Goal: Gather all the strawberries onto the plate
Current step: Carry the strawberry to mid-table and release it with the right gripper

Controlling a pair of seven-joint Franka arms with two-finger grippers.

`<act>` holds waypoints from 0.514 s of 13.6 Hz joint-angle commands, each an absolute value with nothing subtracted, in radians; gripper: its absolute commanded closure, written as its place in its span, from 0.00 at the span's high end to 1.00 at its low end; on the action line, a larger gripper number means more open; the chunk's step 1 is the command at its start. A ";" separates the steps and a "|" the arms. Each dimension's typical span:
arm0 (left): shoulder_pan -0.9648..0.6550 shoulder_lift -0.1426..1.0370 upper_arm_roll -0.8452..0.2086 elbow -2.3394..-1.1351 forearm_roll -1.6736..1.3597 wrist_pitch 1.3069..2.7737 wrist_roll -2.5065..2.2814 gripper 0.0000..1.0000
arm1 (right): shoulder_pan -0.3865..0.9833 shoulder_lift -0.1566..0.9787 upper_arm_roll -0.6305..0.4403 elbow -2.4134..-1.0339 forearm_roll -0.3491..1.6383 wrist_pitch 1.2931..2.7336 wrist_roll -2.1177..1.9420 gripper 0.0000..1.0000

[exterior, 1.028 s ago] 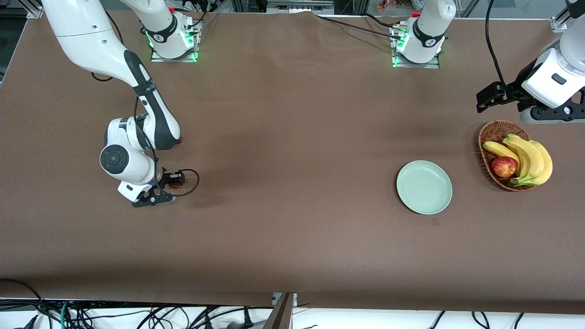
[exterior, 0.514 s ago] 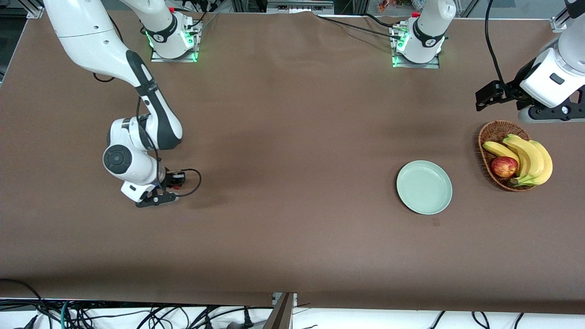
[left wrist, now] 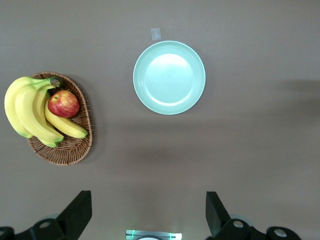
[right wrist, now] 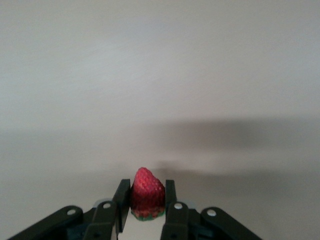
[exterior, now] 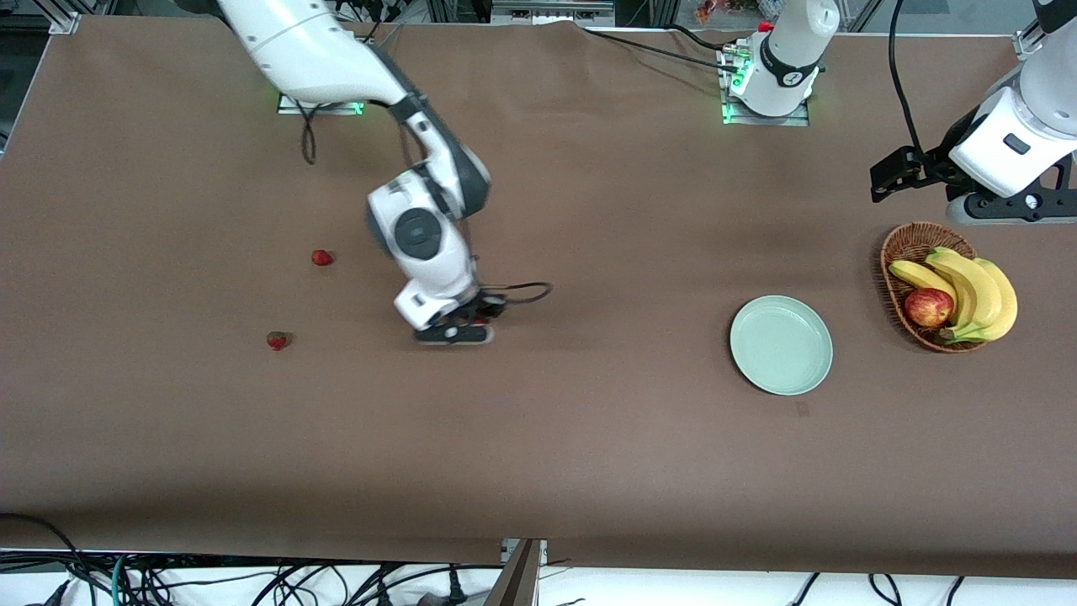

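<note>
Clamped in my right gripper (right wrist: 148, 210) is one strawberry (right wrist: 147, 200), red tip pointing out from between the two fingers (right wrist: 121, 202), green cap tucked back toward the palm. From the front view I see that right gripper (exterior: 471, 324) up over bare table around the middle, with the plate (exterior: 781, 345) off at about three o'clock from it, well apart. Two more strawberries lie on the cloth toward the right arm's end: one (exterior: 321, 257) at roughly ten o'clock from the gripper, the other (exterior: 277, 340) at about nine o'clock and nearer the front camera. I see nothing on the mint-green plate. My left gripper (left wrist: 149, 212) waits with its fingers spread wide, holding nothing, over the table by the wicker basket (exterior: 892, 261). That basket sits at about two o'clock from the plate and holds bananas (exterior: 976, 290) and an apple (exterior: 928, 307).
</note>
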State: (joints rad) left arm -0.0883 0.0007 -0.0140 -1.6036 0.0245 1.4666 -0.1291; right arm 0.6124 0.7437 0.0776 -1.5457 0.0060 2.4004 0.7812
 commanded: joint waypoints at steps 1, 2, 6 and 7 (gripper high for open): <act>-0.094 -0.011 -0.012 -1.600 0.008 1.436 -0.109 1.00 | 0.716 0.938 0.061 -1.245 0.009 2.390 1.038 0.15; -0.092 -0.011 -0.012 -1.600 0.006 1.436 -0.109 1.00 | 0.747 0.996 0.061 -1.154 0.008 2.393 1.096 0.15; -0.091 -0.006 -0.011 -1.598 0.006 1.440 -0.109 1.00 | 0.840 1.115 0.057 -1.052 0.008 2.557 1.138 0.15; -0.089 -0.006 -0.011 -1.598 0.006 1.440 -0.109 1.00 | 0.853 1.123 0.055 -1.054 0.008 2.568 1.153 0.24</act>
State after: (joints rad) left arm -0.0912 -0.0005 -0.0144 -1.6036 0.0245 1.4485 -0.1291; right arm 0.8259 1.0724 0.0692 -1.1155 0.0058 2.5399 1.1259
